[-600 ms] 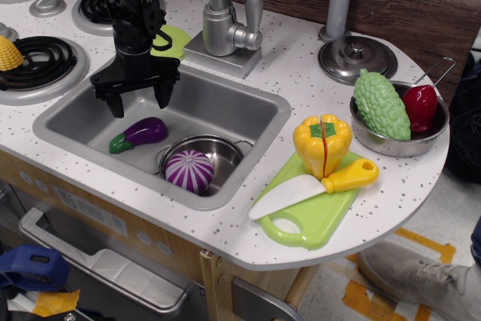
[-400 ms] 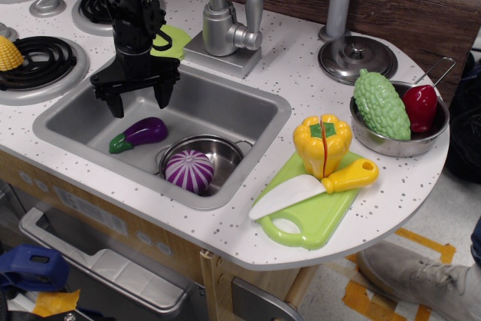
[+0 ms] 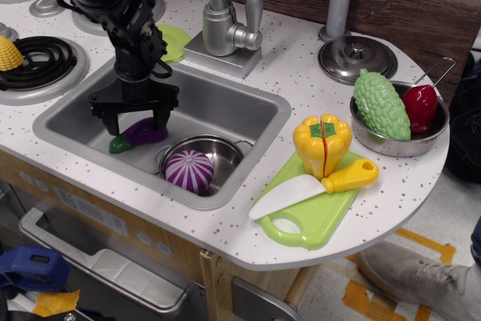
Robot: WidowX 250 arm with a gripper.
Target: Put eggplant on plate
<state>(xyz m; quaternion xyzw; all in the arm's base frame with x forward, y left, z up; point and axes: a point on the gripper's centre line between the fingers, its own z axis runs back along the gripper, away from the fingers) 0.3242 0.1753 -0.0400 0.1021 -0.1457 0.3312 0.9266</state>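
Reaching into the sink (image 3: 248, 122), gripper (image 3: 134, 122) straddles eggplant (image 3: 140, 134).

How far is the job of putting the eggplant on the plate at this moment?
Done: nothing yet; the eggplant lies on the floor of the sink, beside the pot with the striped vegetable. In hand: the hand hangs open directly over the eggplant, fingers on either side, not closed. Left: grasp it, lift it out, and carry it to the green plate behind the sink.

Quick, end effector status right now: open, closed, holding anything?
End effector: open, holding nothing; its fingers straddle the eggplant lying in the sink.
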